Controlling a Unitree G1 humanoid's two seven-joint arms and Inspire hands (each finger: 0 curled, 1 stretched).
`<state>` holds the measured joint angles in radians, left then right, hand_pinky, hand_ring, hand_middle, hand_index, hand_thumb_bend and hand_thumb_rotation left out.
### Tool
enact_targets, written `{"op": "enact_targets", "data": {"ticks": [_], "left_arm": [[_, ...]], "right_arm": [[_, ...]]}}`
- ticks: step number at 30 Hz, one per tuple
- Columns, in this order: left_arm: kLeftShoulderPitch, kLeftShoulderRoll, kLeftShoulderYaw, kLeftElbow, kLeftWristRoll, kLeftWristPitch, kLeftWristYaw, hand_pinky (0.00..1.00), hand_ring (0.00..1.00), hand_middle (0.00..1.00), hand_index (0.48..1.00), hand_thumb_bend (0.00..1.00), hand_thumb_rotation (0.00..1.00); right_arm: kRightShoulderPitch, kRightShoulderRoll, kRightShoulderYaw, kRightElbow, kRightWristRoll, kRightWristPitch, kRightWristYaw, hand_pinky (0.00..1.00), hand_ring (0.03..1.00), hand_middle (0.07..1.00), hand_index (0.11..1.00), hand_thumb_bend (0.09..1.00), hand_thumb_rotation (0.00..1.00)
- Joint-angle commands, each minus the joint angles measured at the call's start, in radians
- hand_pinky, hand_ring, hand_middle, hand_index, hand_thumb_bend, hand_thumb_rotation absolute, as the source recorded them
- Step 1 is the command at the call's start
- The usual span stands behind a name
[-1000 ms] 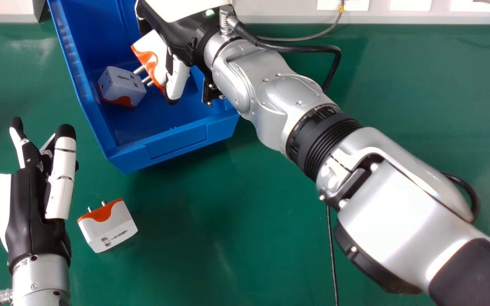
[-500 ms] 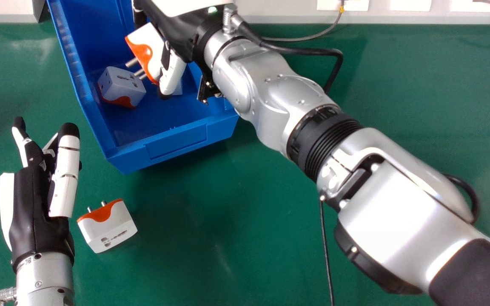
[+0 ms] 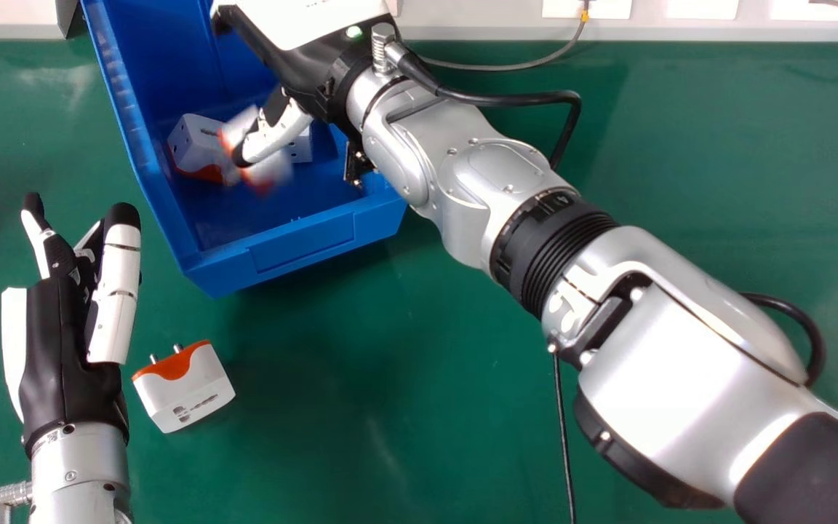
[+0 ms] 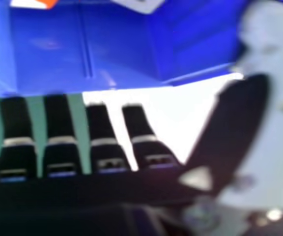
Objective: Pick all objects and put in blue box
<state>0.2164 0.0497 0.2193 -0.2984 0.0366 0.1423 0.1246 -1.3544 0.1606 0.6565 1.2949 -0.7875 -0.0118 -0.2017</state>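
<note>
Over the blue box in the head view is my right hand, open, its thumb pointing down into the box. A blurred orange-and-white adapter is dropping at the thumb, free of a grip. Inside the box a white adapter lies at the left, and part of another white one shows behind the thumb. In the right hand view the right hand has straight fingers before the box. On the table, a white adapter with an orange end lies right of my open left hand.
Green table surrounds the box. A black cable hangs beside the right forearm, and a grey cable runs along the back near a white ledge.
My right hand has opened and let go of the adapter, which has moved down within the box. The left hand has shifted slightly right and up the view.
</note>
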Motion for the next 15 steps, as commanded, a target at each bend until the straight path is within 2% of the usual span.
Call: {"op": "enact_targets", "data": {"ticks": [1,5,8,11,15], "left_arm": [[-0.016,0.009,0.005,0.001,0.002,-0.015,-0.001,0.82,0.89,0.86,0.883,0.50,0.81],[-0.031,0.016,0.011,0.024,-0.005,-0.022,-0.005,0.82,0.89,0.86,0.882,0.50,0.81],[-0.039,0.020,0.017,0.043,-0.011,-0.037,-0.012,0.83,0.89,0.86,0.883,0.49,0.81],[-0.043,0.023,0.027,0.061,-0.017,-0.056,-0.018,0.83,0.89,0.86,0.885,0.49,0.81],[-0.050,0.029,0.041,0.089,-0.031,-0.084,-0.028,0.83,0.89,0.86,0.885,0.48,0.81]], "right_arm": [[-0.010,0.006,-0.021,-0.023,0.018,0.000,-0.024,0.91,0.988,0.991,0.990,0.632,0.79],[-0.005,0.006,-0.031,-0.028,0.024,0.003,-0.034,0.93,0.996,0.997,0.997,0.636,0.81],[0.005,0.002,-0.046,-0.044,0.038,0.001,-0.046,0.93,0.999,0.999,0.999,0.628,0.82],[0.035,-0.010,-0.075,-0.095,0.068,-0.015,-0.061,0.94,1.000,1.000,1.000,0.589,0.81],[0.140,-0.045,-0.103,-0.237,0.091,-0.043,-0.097,0.94,1.000,1.000,1.000,0.498,0.78]]}}
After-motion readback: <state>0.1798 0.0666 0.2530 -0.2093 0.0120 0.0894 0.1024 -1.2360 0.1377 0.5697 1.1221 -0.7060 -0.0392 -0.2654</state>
